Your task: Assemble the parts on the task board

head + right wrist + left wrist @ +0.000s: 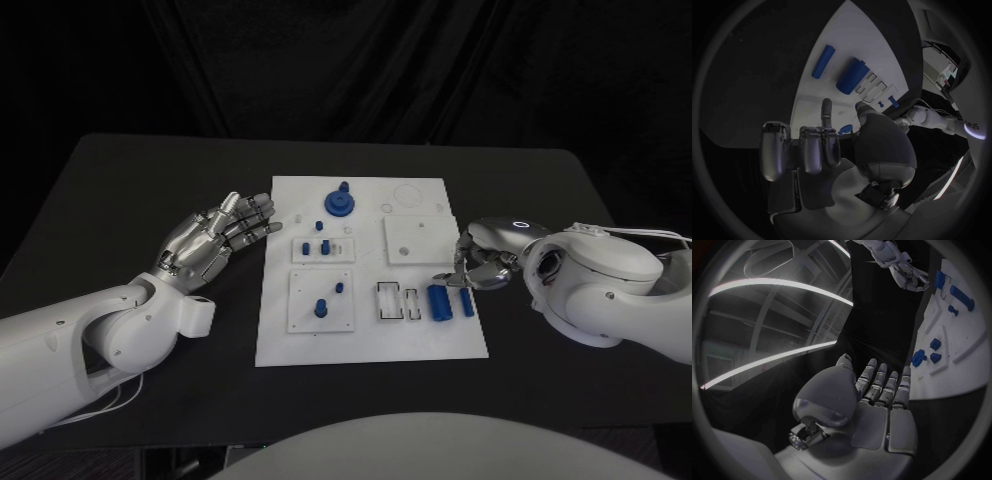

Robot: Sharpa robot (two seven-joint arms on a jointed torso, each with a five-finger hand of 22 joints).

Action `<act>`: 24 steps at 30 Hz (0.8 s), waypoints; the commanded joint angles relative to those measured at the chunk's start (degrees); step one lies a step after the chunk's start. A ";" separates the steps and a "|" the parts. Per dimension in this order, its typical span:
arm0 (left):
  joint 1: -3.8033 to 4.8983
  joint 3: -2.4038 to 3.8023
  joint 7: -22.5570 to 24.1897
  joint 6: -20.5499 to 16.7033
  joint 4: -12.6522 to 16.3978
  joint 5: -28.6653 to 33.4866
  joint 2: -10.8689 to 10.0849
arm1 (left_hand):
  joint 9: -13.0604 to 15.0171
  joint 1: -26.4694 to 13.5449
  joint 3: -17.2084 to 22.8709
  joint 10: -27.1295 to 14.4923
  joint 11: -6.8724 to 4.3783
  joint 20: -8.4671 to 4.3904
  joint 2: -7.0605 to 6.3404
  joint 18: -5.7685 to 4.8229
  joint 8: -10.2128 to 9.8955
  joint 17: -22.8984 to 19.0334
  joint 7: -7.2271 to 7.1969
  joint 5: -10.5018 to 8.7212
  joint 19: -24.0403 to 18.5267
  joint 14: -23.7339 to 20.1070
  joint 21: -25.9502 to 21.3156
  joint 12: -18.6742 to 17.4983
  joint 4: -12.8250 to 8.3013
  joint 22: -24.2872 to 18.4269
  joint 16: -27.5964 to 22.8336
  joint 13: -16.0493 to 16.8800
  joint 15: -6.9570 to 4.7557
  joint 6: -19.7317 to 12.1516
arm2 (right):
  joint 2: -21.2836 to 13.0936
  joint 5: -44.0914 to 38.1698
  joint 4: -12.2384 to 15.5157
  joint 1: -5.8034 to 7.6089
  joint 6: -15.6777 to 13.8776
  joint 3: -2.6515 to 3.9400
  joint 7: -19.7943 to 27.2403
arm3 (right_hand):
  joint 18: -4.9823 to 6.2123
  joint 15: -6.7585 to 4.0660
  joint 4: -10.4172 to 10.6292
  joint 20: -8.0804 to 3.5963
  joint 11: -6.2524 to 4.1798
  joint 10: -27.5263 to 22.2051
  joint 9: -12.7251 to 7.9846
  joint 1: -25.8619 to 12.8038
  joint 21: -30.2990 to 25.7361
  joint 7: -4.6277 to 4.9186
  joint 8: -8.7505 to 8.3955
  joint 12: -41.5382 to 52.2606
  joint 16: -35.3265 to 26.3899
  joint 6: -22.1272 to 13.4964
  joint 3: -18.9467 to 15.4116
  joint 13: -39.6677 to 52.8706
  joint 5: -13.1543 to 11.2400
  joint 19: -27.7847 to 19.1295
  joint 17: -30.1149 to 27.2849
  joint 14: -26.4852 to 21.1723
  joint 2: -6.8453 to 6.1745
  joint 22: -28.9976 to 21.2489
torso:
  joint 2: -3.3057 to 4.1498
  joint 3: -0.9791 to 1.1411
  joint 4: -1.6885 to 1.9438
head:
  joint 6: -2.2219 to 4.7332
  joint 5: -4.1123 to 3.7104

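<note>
- Lying in the middle of the black table (130, 190), the white board (368, 345) carried all the blue parts.
- A round blue part with a peg (340, 203) stood near the far edge of the board.
- Two small blue parts (320, 246) stood in a small plate at the board's middle, and two more pegs (326, 298) stood in the plate nearer to the robot.
- Two blue cylinders (450, 303) lay side by side at the right part of the board, just beside a small rack of slots (394, 300).
- The left hand (216, 237) was above the table, just beside the board's left edge, thumb up. Its fingers (879, 382) were released, straight and apart, and they grasped nothing.
- The right hand (486, 262) was at the right edge of the board, close to the cylinders. Most of its fingers (811, 150) were curled in and one pointed toward the board. It touched no part.
</note>
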 commanded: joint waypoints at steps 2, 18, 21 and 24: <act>-0.10 0.04 1.72 0.77 0.11 -0.07 -0.05 | 0.02 -0.15 0.35 -0.12 0.33 0.20 0.03 0.30 0.38 0.08 2.75 0.22 -0.24 -0.16 0.05 0.04 0.01 0.03 0.38 0.05 0.07 0.04 | -0.43 -3.79 0.77 -1.04 1.54 0.00 -4.06 | -0.42 0.27 0.11 0.04 0.43 6.06 0.14 -0.21 0.29 0.04 -0.46 0.15 0.14 -0.45 0.30 15.07 0.34 4.08 15.06 5.91 0.55 13.29 | -0.07 -0.01 0.01 | 0.00 -0.24; -0.10 0.04 1.23 1.12 -0.34 -0.07 0.17 | 0.02 -0.09 0.42 -0.12 0.41 0.22 0.02 0.28 0.39 0.08 2.79 0.24 -0.23 -0.18 0.07 0.02 -0.01 0.02 0.39 0.05 0.12 -0.01 | 1.16 -4.40 0.86 -3.40 -1.53 0.00 -4.14 | -0.14 0.32 0.14 0.29 0.45 6.06 0.92 -3.27 -0.71 -0.12 -0.74 0.15 0.14 1.22 -0.01 15.07 0.65 3.65 15.06 5.91 0.26 12.93 | -0.19 -0.08 -0.04 | 0.00 0.16; -0.11 0.04 1.03 1.19 -0.41 -0.07 0.22 | 0.01 -0.07 0.43 -0.14 0.43 0.23 0.02 0.27 0.38 0.07 2.80 0.24 -0.25 -0.20 0.06 -0.01 -0.02 -0.03 0.37 0.04 0.13 -0.09 | 1.51 -4.41 0.85 -3.61 -2.37 0.00 -4.09 | -0.09 0.29 0.14 0.28 0.43 6.06 1.12 -3.92 -0.89 -0.15 -1.02 0.15 0.14 1.44 0.01 15.07 -0.66 3.53 15.06 5.91 0.33 12.86 | -0.22 -0.04 0.17 | 0.00 -0.02; -0.11 0.04 0.87 1.30 -0.47 -0.07 0.28 | 0.00 -0.06 0.45 -0.17 0.45 0.23 0.02 0.27 0.38 0.08 2.82 0.25 -0.25 -0.20 0.06 -0.05 -0.02 -0.04 0.38 0.04 0.14 -0.11 | 1.81 -4.41 0.77 -3.71 -2.66 0.00 -4.09 | -0.07 0.28 0.14 0.28 0.41 6.06 1.22 -4.03 -0.95 -0.17 -1.13 0.15 0.14 1.56 0.03 15.07 -1.26 3.49 15.06 5.91 0.35 12.84 | -0.25 -0.03 0.14 | 0.00 -0.01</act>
